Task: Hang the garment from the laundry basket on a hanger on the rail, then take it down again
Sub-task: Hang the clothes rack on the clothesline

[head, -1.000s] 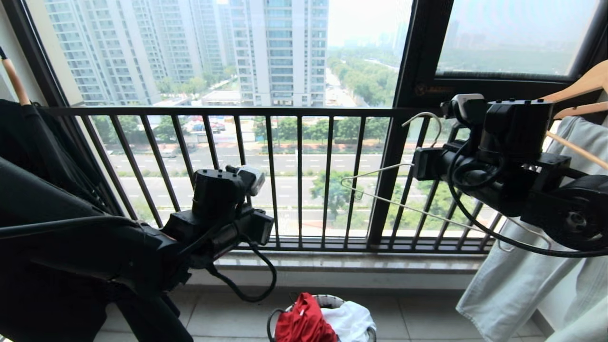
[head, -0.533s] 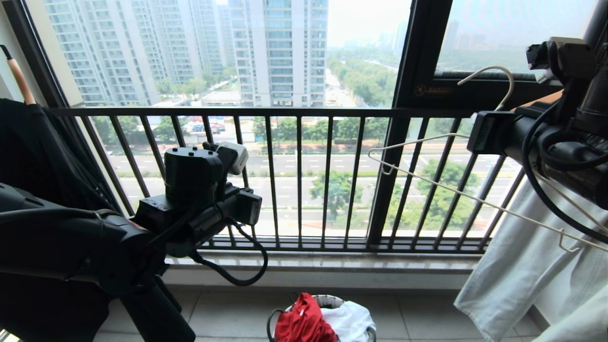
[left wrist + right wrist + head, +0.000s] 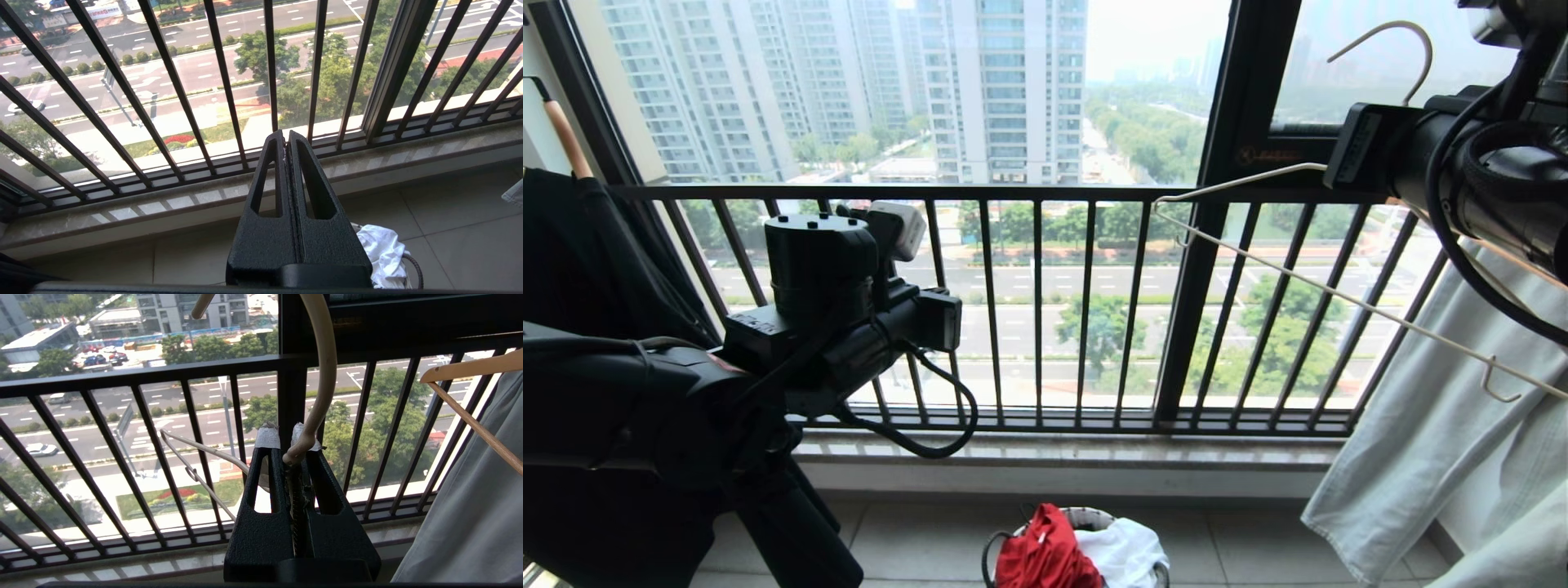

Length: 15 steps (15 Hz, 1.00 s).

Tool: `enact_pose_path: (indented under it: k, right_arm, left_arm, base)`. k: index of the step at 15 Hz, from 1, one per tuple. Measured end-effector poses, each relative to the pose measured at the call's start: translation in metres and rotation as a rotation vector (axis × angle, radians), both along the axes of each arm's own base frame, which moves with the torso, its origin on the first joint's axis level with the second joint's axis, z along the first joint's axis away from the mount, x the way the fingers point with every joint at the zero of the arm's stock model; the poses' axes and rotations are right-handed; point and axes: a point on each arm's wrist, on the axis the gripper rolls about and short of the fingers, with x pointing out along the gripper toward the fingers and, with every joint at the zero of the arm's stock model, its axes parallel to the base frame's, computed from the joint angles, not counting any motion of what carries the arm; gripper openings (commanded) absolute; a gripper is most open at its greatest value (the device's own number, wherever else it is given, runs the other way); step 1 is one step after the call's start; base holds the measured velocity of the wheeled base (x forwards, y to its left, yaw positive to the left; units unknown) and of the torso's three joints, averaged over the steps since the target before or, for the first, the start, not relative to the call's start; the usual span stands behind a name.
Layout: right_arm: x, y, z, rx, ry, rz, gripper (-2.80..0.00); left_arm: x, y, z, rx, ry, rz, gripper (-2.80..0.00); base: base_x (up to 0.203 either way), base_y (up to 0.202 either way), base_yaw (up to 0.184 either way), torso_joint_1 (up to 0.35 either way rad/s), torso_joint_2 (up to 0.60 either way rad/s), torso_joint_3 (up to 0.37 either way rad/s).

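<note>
The laundry basket [image 3: 1086,516] is chopped off by the head view's bottom edge, so the garment [image 3: 1045,551] is just a red lump, lettering hidden. The hanger [image 3: 1339,298] disappears behind the right arm.

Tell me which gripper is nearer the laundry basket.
Left. The left gripper, shut and empty, hangs above the laundry basket; the right gripper is high up, clamping the hanger.

Left hand [image 3: 288,141]: fingers pressed together, empty. Dark balcony railing [image 3: 220,81] beyond. White cloth [image 3: 382,253] in basket beside it.
</note>
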Motion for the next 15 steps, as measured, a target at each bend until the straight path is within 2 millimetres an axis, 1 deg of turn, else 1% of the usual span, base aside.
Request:
enact_pose_path:
  k: [2,4,7,9,10,12,14,15]
  right_arm:
    - [0.005,0.016,0.006,0.017,-0.015,-0.016,-2.8]
    - [0.012,0.033,0.005,0.022,-0.016,-0.008,-2.8]
    - [0.023,0.052,0.021,0.069,-0.079,-0.014,-2.8]
    - [0.029,0.061,0.025,0.057,-0.091,-0.017,-2.8]
    - [0.031,0.063,0.026,0.059,-0.094,-0.021,-2.8]
    - [0.029,0.058,0.029,0.071,-0.104,-0.041,-2.8]
    - [0.024,0.046,0.035,0.079,-0.115,-0.069,-2.8]
    - [0.024,0.036,0.037,0.082,-0.122,-0.097,-2.8]
  left_arm:
    - [-0.002,0.004,0.007,-0.009,-0.02,0.01,-2.8]
    - [-0.004,0.006,0.012,-0.018,-0.035,0.014,-2.8]
    - [-0.006,0.011,0.018,-0.027,-0.053,0.024,-2.8]
    - [-0.006,0.014,0.022,-0.031,-0.062,0.033,-2.8]
    - [-0.006,0.015,0.022,-0.032,-0.065,0.037,-2.8]
    - [-0.007,0.017,0.023,-0.033,-0.068,0.042,-2.8]
    - [-0.007,0.018,0.024,-0.033,-0.069,0.043,-2.8]
    - [-0.007,0.018,0.024,-0.033,-0.07,0.043,-2.8]
  base:
    - [0.0,0.0,0.0,0.0,0.0,0.0]
    - [0.0,0.0,0.0,0.0,0.0,0.0]
    - [0.0,0.0,0.0,0.0,0.0,0.0]
    - [0.0,0.0,0.0,0.0,0.0,0.0]
    - [0.0,0.0,0.0,0.0,0.0,0.0]
    - [0.0,0.0,0.0,0.0,0.0,0.0]
    - [0.0,0.0,0.0,0.0,0.0,0.0]
    - [0.0,0.0,0.0,0.0,0.0,0.0]
